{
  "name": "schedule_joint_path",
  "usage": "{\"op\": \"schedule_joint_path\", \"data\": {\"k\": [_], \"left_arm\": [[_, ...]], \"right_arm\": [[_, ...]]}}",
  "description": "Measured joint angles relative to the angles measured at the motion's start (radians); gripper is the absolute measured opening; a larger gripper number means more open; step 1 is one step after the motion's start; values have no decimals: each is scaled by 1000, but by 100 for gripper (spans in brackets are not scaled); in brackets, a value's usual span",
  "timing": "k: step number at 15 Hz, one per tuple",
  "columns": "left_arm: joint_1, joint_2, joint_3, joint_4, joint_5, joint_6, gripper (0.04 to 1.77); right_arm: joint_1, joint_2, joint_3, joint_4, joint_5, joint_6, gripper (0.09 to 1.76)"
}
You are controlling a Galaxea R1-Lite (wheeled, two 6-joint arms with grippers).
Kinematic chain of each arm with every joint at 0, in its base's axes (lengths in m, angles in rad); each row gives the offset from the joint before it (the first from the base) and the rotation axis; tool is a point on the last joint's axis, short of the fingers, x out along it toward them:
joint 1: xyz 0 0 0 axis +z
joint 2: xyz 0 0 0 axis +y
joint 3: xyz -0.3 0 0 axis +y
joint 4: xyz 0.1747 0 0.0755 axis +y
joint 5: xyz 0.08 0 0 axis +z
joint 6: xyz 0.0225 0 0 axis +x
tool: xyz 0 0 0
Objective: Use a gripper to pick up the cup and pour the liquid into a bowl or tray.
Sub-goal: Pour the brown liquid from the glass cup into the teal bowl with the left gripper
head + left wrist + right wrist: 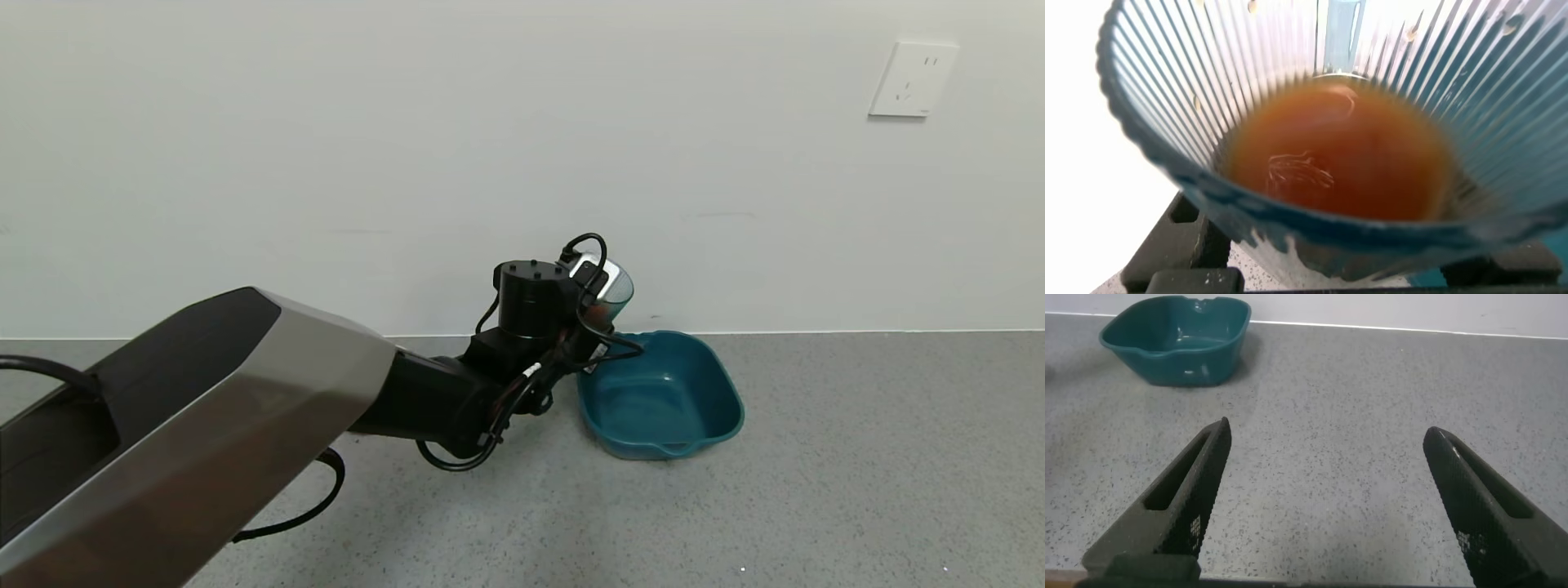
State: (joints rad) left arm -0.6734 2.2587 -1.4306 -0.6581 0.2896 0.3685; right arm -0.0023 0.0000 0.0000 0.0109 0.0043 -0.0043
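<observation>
Speckled grey tabletop [816, 490] runs back to a plain white wall carrying a white socket plate [913, 79] at the upper right of the head view.

Left pincer [600, 298]: at frame centre on the silver-grey arm, pinching the cup [612, 292]. The cup is off the tabletop, above the upper left rim of the tray [718, 380], and tilted toward it. The fingers themselves are hidden behind the wrist joint and cables.

Liquid [1339, 151]: the left wrist view looks into the ribbed cup [1167, 122]; reddish-brown liquid pools low in it, its surface short of the rim.

Tray: dark teal, standing on the tabletop just right of centre, close to the wall. It shows again at the upper left of the right wrist view [1176, 343].

Right pincer [1331, 506]: fingers spread wide, holding nothing, over bare tabletop, well apart from the tray.
</observation>
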Motion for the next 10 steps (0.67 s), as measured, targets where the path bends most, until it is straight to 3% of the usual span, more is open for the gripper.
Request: {"op": "schedule_joint_path", "data": {"k": [10], "left_arm": [[-7, 14, -9, 4, 0, 70, 133]], "right_arm": [[0, 0, 0, 0, 0, 0, 171]]}}
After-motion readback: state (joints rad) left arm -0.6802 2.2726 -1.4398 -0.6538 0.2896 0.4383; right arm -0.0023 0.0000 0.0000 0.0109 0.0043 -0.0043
